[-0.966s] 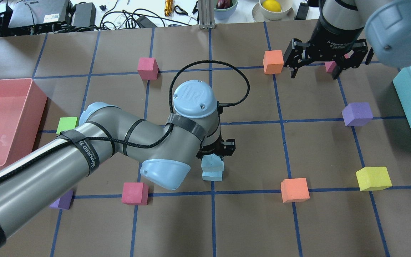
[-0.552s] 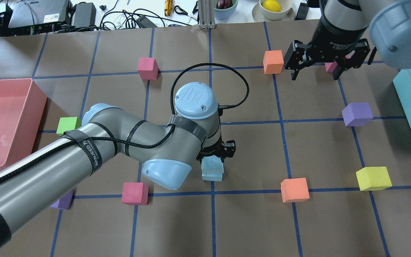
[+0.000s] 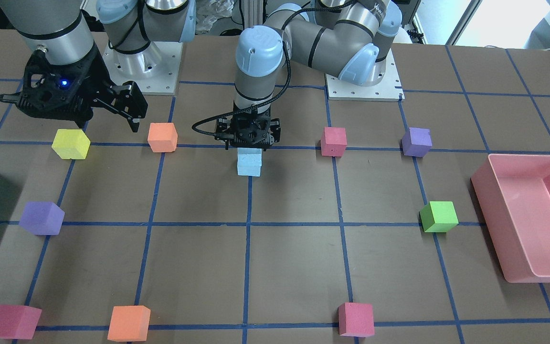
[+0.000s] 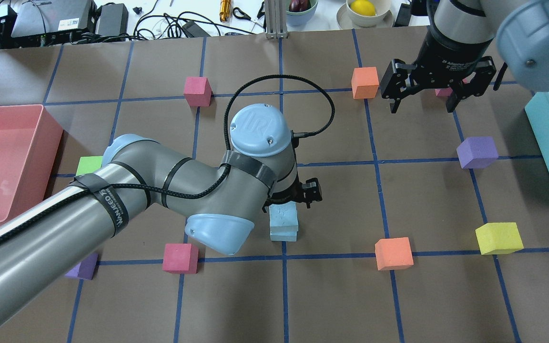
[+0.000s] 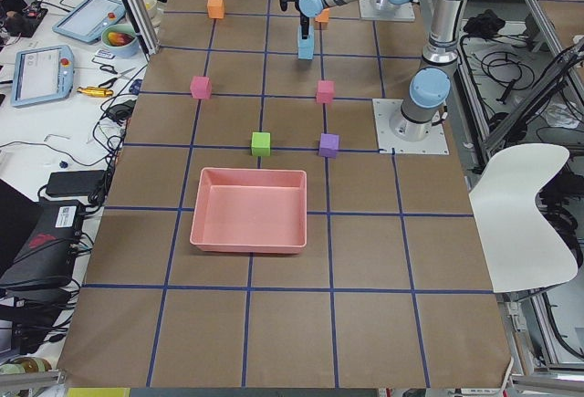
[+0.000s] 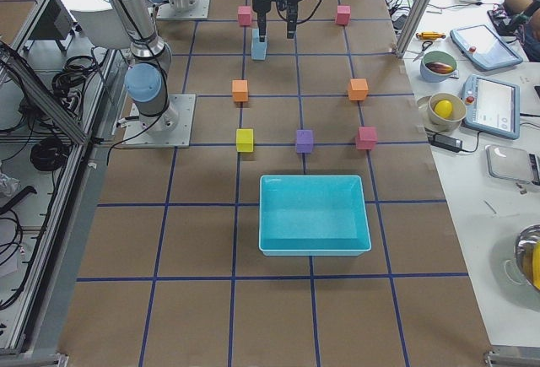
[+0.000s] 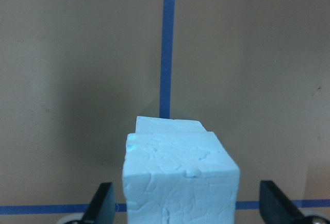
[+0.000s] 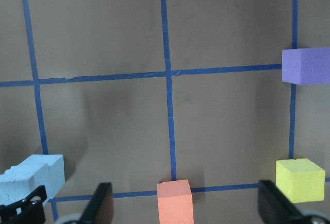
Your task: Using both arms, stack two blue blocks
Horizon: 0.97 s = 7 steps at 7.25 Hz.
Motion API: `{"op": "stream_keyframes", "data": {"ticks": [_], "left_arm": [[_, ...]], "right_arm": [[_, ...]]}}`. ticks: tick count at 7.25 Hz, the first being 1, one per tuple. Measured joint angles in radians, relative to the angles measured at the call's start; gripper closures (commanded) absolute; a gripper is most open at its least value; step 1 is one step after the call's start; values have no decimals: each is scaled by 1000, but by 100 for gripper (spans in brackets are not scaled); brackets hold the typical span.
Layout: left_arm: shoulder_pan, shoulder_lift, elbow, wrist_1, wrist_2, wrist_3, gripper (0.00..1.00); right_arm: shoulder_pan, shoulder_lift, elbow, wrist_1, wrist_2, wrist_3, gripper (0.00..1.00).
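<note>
The two blue blocks stand stacked near the table's middle. The top block (image 4: 284, 217) rests on the bottom block (image 4: 283, 235), a little offset; the stack also shows in the front view (image 3: 249, 162). My left gripper (image 3: 248, 142) hangs straight over the stack. It is open: in the left wrist view its fingers (image 7: 101, 204) stand clear on both sides of the top block (image 7: 180, 175). My right gripper (image 4: 422, 101) is open and empty, up above the table's far right part.
A pink bin (image 4: 48, 125) stands at the left and a teal bin (image 4: 548, 143) at the right. Loose cubes lie around: orange (image 4: 393, 253), yellow (image 4: 498, 237), purple (image 4: 477, 151), orange (image 4: 365, 82), pink (image 4: 197, 90), magenta (image 4: 180, 257), green (image 4: 88, 165).
My left gripper has opened and let go of the top blue block, which now rests on the bottom one. My right gripper has drifted slightly towards the near edge.
</note>
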Motion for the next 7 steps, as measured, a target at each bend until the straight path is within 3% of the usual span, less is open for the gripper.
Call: {"op": "stream_keyframes", "data": {"ticks": [2, 7], "left_arm": [[82, 62, 88, -120, 6, 113, 0], [491, 189, 396, -606, 7, 610, 0]], "right_arm": [[0, -1, 1, 0, 2, -1, 0], [0, -3, 1, 0, -5, 1, 0]]}}
